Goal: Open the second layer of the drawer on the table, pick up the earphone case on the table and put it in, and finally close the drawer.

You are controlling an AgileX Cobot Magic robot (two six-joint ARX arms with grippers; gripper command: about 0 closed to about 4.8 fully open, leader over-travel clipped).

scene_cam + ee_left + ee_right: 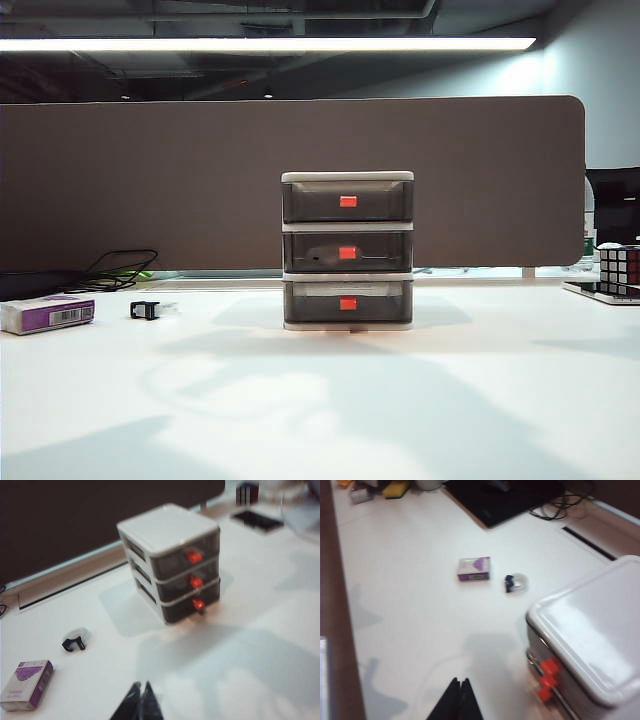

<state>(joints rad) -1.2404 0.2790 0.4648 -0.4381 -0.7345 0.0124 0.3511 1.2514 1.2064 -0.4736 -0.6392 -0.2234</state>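
Though blurry, drawer [170, 562] seemingly beyond tools [141, 700] [459, 697]

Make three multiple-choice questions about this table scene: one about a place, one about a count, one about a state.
1. Seen from the exterior view, where does the white-and-purple rectangular box lie relative to the white-framed cabinet of smoky-grey drawers?
A. left
B. right
C. on top

2. How many red handle tabs show?
A. two
B. three
C. four

3. How do the drawers stand?
A. middle one pulled out
B. all closed
C. top one removed

Answers: 1 A, the box lies near the left edge. 2 B, one tab per drawer. 3 B, all three fronts sit flush; the shut left gripper and right gripper hover away.
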